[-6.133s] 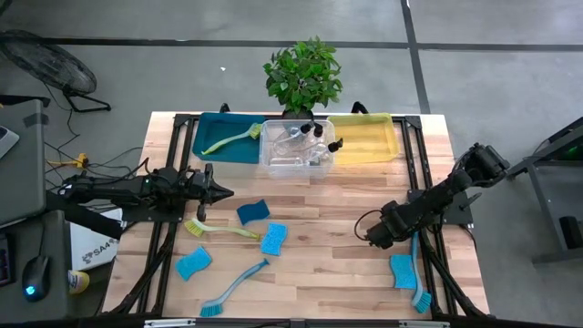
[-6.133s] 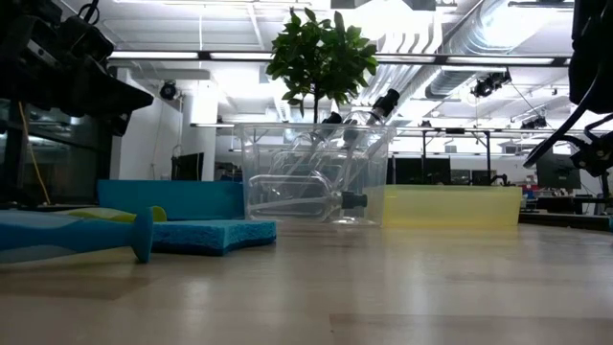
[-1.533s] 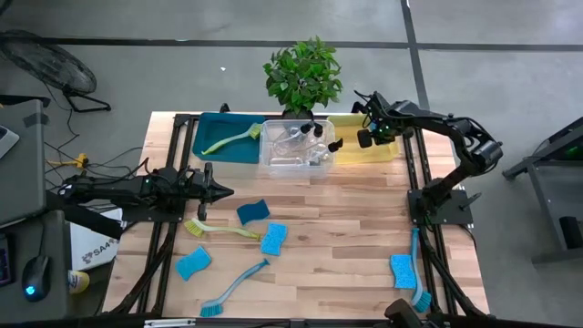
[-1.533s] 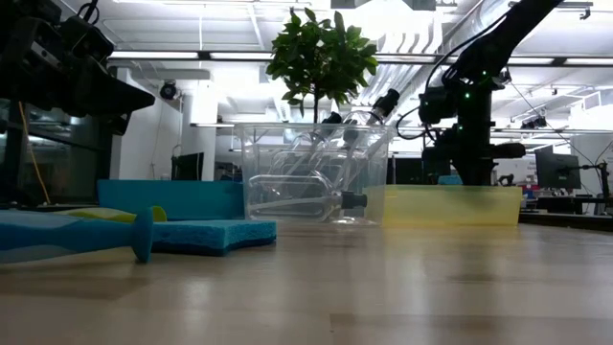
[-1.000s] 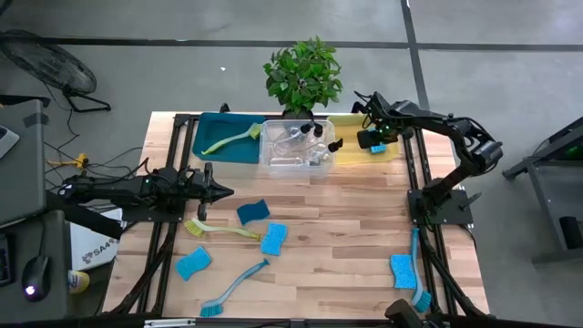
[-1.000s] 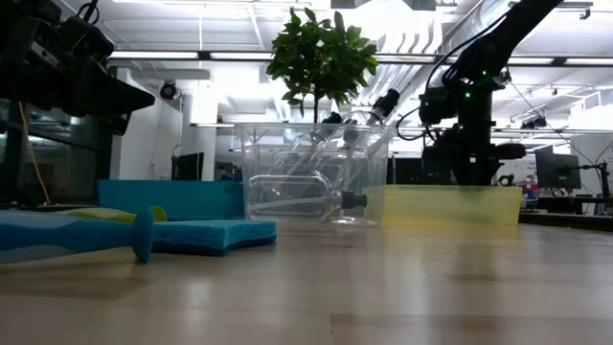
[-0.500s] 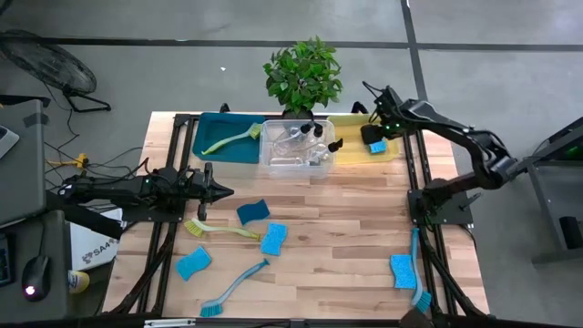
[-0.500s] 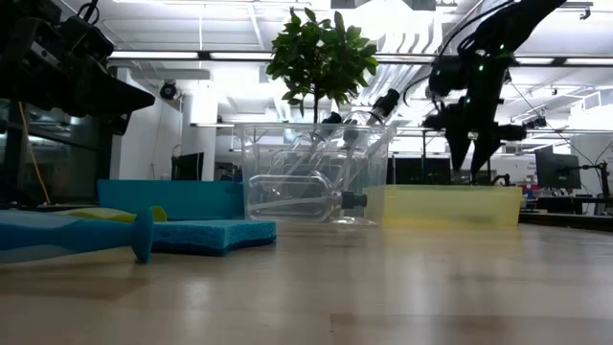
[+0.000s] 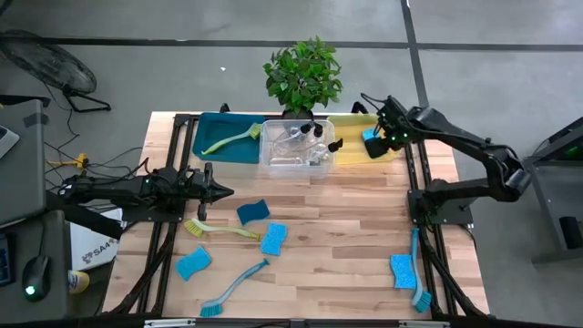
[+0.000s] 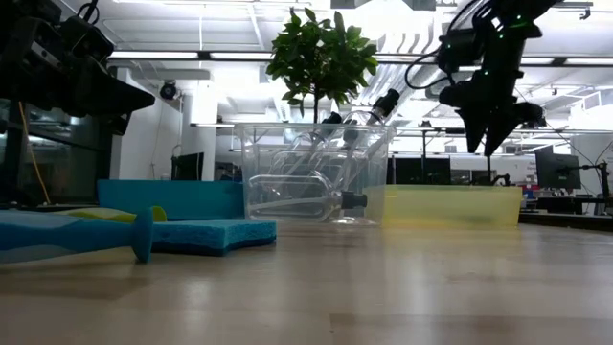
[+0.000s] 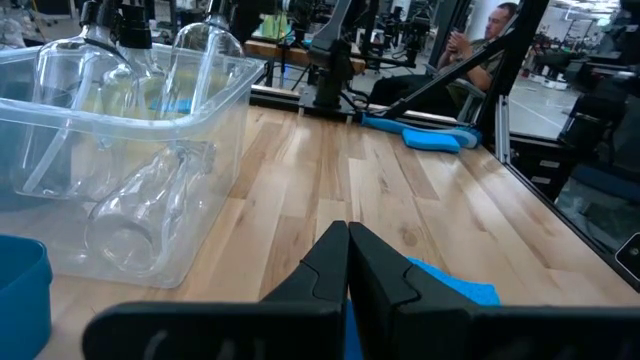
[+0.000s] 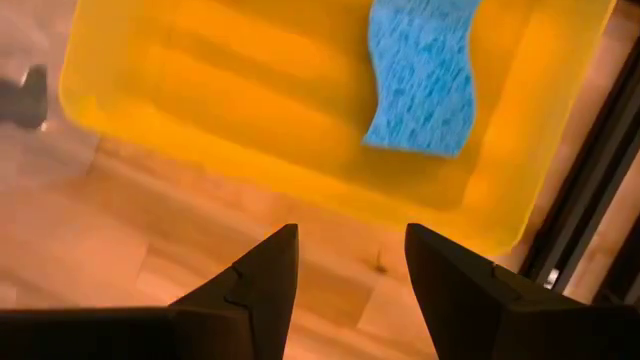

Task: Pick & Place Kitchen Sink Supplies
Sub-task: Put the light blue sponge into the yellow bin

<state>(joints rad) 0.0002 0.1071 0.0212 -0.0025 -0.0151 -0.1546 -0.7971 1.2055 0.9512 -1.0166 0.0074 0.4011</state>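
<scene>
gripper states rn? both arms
Left gripper: shut, empty, parked at the table's left side.
Right gripper: open, empty, above the yellow bin; blue sponge lies inside.

Bright, even overhead light fills the scene. In the low view, ceiling strip lights (image 10: 287,56) glare behind the plant (image 10: 321,57), silhouetting the dark arms, and the near surface (image 10: 383,287) is softly blurred. Below the right tool (image 12: 345,270), the yellow bin (image 12: 200,90) glows saturated, slightly unsharp.
</scene>
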